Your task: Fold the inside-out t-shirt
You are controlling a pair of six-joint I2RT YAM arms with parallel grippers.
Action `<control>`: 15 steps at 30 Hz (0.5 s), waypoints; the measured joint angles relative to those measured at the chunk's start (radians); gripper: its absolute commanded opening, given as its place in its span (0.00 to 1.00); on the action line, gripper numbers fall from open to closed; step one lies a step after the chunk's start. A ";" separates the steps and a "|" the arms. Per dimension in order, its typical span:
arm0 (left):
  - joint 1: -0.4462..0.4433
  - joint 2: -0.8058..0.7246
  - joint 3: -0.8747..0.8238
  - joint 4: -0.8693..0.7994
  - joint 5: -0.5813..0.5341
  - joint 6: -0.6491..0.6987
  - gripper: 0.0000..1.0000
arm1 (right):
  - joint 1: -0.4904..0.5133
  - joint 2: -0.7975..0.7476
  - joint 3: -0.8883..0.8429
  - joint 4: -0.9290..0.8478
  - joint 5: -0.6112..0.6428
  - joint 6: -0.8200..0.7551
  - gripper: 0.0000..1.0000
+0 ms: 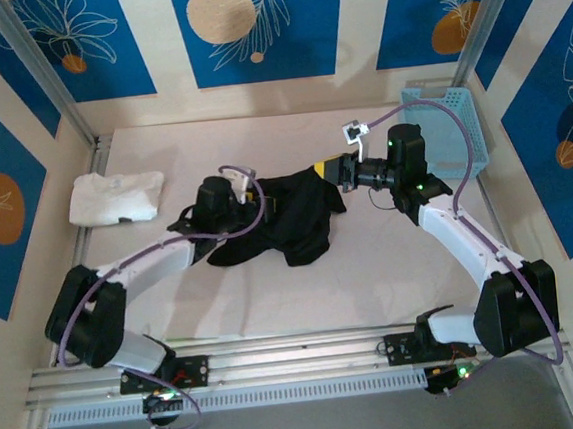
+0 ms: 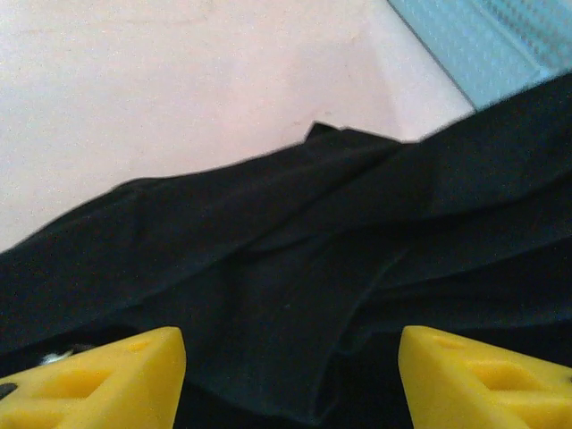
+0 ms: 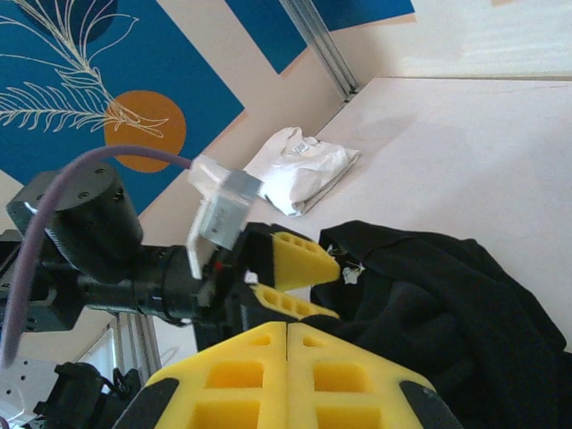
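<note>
The inside-out t-shirt is a black crumpled heap in the middle of the table. My left gripper hovers at its upper left edge; in the left wrist view this gripper is open, its yellow fingertips wide apart over dark folds. My right gripper sits at the shirt's upper right corner. Its pads are pressed together, and cloth runs up to their tips, seemingly pinched there. A small whitish tag shows on the cloth beside the left gripper's fingers.
A folded white t-shirt lies at the far left of the table. A light-blue basket stands at the back right corner, and its wall shows beyond the black cloth. Bare table lies in front of the shirt.
</note>
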 measured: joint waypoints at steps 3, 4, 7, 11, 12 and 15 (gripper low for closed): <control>-0.016 0.071 0.051 -0.034 0.004 0.037 0.57 | 0.002 0.000 0.000 0.000 0.000 0.000 0.00; -0.018 0.094 0.068 -0.044 0.003 0.048 0.52 | 0.002 0.000 0.000 0.000 0.000 0.000 0.00; -0.018 0.132 0.101 -0.073 -0.004 0.068 0.30 | 0.002 0.000 0.000 -0.002 0.002 -0.001 0.00; -0.018 0.140 0.135 -0.107 -0.026 0.097 0.04 | -0.001 -0.008 0.000 -0.023 0.023 -0.016 0.00; -0.018 0.134 0.140 -0.108 -0.030 0.092 0.00 | -0.002 -0.014 0.000 -0.029 0.029 -0.021 0.00; -0.006 0.075 0.142 -0.117 -0.031 0.084 0.00 | -0.014 -0.057 0.001 -0.051 0.061 -0.038 0.00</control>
